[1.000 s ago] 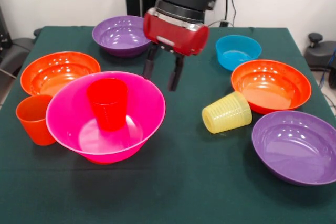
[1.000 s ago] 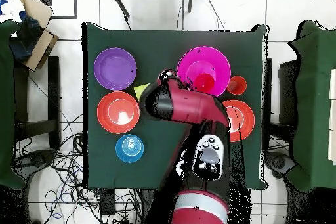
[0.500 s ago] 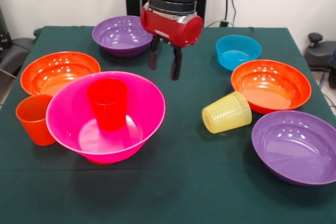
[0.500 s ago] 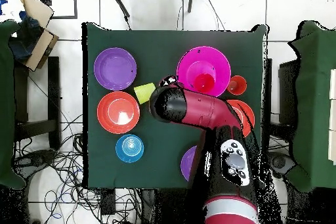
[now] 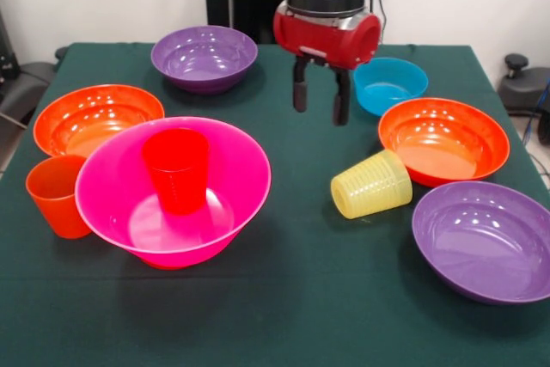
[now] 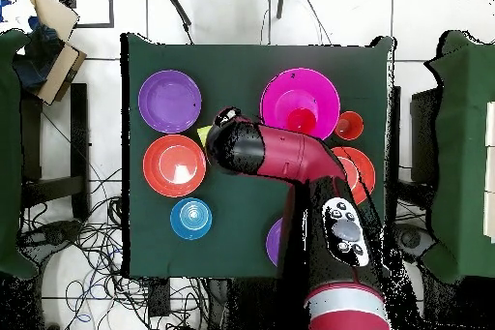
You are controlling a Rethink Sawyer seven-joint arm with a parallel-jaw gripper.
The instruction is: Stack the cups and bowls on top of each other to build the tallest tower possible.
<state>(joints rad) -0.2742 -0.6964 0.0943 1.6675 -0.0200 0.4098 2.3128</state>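
Tower base: big glossy pink plastic bowl (image 5: 172, 191), holding upright ribbed red plastic cup (image 5: 176, 169). Gripper (image 5: 320, 100), fingers spread and empty, hangs at the bowl's two o'clock, above the tipped yellow ribbed cup (image 5: 371, 184), probably the next pick.

A green-covered table (image 6: 247, 65) is seen from directly above, with the red and black arm (image 6: 290, 157) reaching in from 6 o'clock toward its centre. A red cup (image 6: 301, 121) is shown inside the pink bowl (image 6: 300, 94) at 1 o'clock, an orange cup (image 6: 349, 125) just beside it. At 10 o'clock a purple bowl (image 6: 170, 101) is placed, an orange bowl (image 6: 174, 165) at 9 o'clock, a small blue bowl (image 6: 191, 219) at 8 o'clock. Another orange bowl (image 6: 360, 173) and another purple bowl (image 6: 273, 241) are partly hidden by the arm.
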